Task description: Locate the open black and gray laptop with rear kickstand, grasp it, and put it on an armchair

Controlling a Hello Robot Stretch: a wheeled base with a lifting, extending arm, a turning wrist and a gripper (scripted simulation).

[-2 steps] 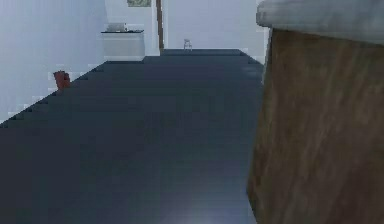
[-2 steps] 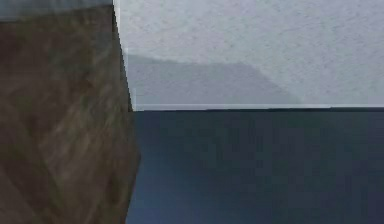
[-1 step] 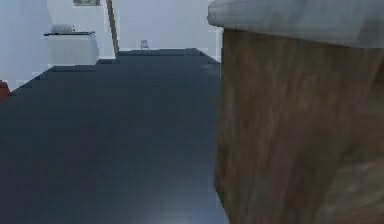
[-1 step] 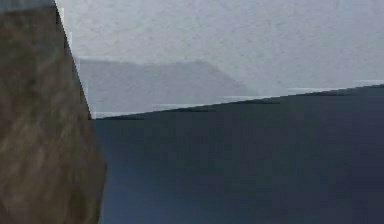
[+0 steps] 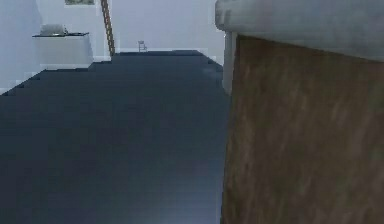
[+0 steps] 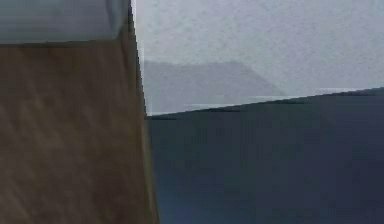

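Brown wood grain and dark floor tell nothing of the hand, so its state cannot be told, nor where the laptop lies. Nearest, a wood-sided cabinet with a pale grey top stands at the forward view's right and at the arm side view's left. Dark blue floor runs to white walls. Far off at the forward view's left stands what may be a low white sideboard.

Dark blue floor, white walls, brown streaked cabinet (pale grey top).
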